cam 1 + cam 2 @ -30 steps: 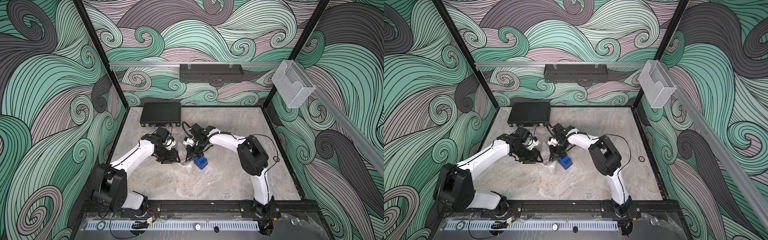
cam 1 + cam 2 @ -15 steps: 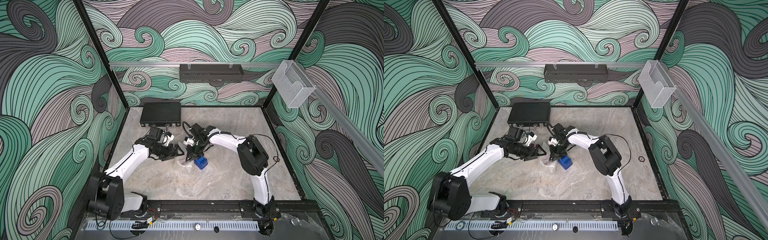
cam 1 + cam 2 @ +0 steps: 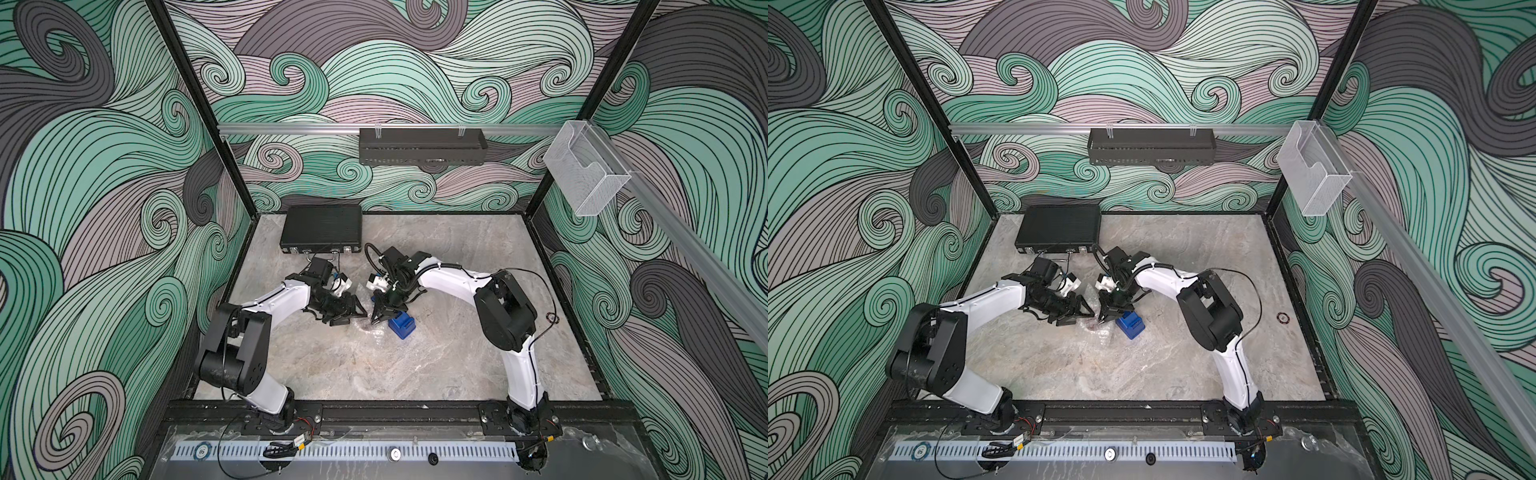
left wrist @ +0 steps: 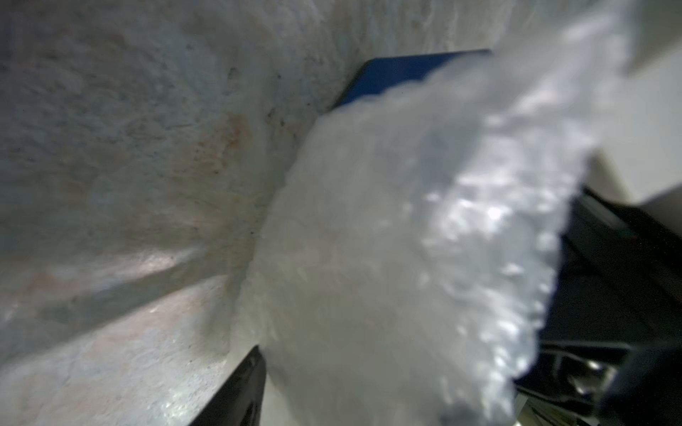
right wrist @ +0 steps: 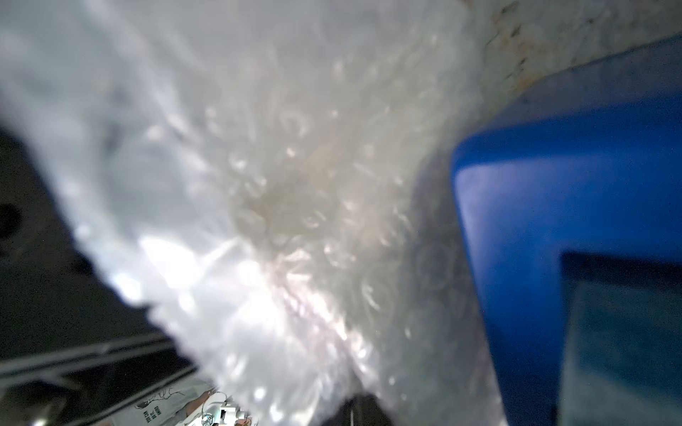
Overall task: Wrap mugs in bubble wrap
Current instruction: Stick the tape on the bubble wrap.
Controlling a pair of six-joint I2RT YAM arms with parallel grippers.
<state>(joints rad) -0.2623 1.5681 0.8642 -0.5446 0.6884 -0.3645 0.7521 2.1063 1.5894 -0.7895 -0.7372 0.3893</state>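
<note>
Bubble wrap (image 3: 371, 330) lies bunched on the marble table (image 3: 457, 365) near the middle of the workspace. It sits between the tips of the two grippers and just beside the blue tape dispenser (image 3: 402, 325).

Right gripper (image 3: 376, 319): angled down onto the wrap, next to the dispenser. Jaws are closed and pinch a fold of the sheet. In the right wrist view the wrap (image 5: 276, 206) fans out from the jaw tips and fills most of the picture. The dispenser (image 5: 553, 221) stands immediately alongside it.

Left gripper (image 3: 355, 312): low over the table, pointed at the wrap from the opposite side, its tip close to the right gripper's tip. In the left wrist view one dark finger (image 4: 240, 387) shows at the edge of the wrap (image 4: 406, 239), which covers the rest of the jaw area. Jaws appear partly apart; whether they press on the wrap cannot be told. The sheet rises away from the table (image 4: 110, 147) on the side facing the right arm. A corner of the dispenser (image 4: 398, 73) is visible behind it.

Mug: not distinguishable as a separate shape. A faint reddish tint (image 3: 1091, 327) shows through the wrap in a top view; whether this is the mug cannot be told.

Black case (image 3: 321, 228): closed, flat on the table at the back, well apart from the wrap.
</note>
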